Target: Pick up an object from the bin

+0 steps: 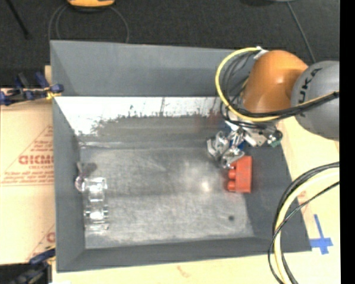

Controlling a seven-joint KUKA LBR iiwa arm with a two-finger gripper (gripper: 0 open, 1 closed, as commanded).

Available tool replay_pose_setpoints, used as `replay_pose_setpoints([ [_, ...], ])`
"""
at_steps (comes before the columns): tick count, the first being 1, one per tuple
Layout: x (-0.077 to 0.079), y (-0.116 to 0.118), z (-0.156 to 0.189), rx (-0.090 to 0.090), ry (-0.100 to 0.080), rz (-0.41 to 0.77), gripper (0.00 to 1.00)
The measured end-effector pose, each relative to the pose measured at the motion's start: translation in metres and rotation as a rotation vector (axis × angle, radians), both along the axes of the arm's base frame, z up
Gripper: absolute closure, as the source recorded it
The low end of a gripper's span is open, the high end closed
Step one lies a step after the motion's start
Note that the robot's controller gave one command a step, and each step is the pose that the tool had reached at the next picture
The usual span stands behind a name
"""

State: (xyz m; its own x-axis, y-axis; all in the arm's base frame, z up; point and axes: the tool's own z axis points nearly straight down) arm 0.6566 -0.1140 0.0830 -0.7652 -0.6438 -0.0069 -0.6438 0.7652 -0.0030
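While the gripper point(226, 151) hung just beside one red block point(239, 175), its opening impossible to tell, one clear plastic piece point(94, 203) lay well apart.

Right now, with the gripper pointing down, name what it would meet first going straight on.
Likely the red rectangular plastic block just beside the gripper; depth is unclear, so it may reach the grey metal bin floor instead.

Red blocky plastic piece point(239, 175), laid on the grey bin point(165, 185) floor near the right wall, clear glassy object point(95, 203), set well apart by the left wall
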Motion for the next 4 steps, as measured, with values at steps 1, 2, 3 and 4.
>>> replay_pose_setpoints([
  [1,-0.002,-0.001,-0.002,-0.001,0.004,0.002,0.00],
  [2,-0.034,-0.016,0.000,0.004,-0.012,0.280,0.00],
  [3,-0.125,-0.036,0.048,0.008,-0.004,0.437,0.00],
  [4,-0.034,-0.018,0.009,0.023,-0.021,0.883,0.00],
])
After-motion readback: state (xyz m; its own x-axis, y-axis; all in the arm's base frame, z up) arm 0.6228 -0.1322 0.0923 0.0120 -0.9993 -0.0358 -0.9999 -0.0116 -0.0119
